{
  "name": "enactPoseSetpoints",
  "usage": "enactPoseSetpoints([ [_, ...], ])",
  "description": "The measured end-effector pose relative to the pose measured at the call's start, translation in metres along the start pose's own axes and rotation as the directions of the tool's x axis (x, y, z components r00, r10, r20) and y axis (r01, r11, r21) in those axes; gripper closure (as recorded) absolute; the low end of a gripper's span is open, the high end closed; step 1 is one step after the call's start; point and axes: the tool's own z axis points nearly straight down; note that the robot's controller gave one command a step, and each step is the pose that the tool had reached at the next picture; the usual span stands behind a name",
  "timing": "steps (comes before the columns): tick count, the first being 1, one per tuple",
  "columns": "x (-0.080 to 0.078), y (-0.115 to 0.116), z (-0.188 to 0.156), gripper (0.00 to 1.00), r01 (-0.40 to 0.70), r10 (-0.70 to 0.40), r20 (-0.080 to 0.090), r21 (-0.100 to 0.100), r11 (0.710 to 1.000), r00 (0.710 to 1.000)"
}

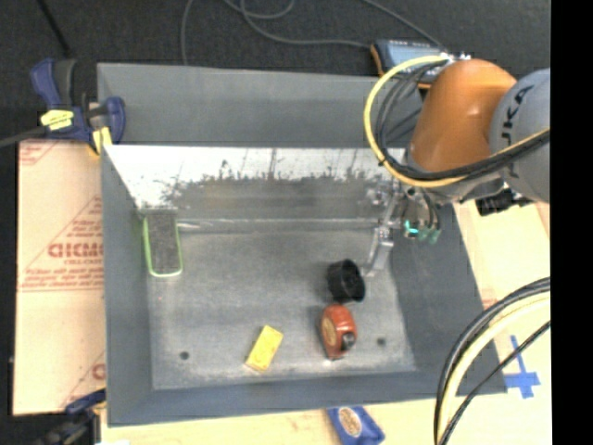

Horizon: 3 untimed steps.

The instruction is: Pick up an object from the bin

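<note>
We see the arm (530, 142) coming in from the right edge, in the upper right of the frame, its grey link slanting toward the centre. A rounded orange cover (460, 109) caps it and is the bulkiest part we can make out. A loop of yellow and black cables (378, 123) curls round the cover's left side and passes beneath it. Under the cover the wrist (412, 213) narrows to a dark metal body, with small teal-green fittings at its lower end. From the wrist the gripper (376, 258) hangs down and slightly left, slim and silvery, ending just right of the frame's centre
</note>
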Motion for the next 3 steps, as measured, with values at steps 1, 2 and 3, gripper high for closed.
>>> enactPoseSetpoints([
  [1,-0.004,-0.003,-0.015,0.00,0.002,-0.002,0.001,0.000,1.000,1.000],
  [2,0.018,0.003,-0.044,0.00,0.109,-0.109,0.004,0.002,0.994,0.994],
  [3,0.021,0.028,-0.015,0.00,0.139,-0.139,0.015,0.001,0.990,0.990],
])
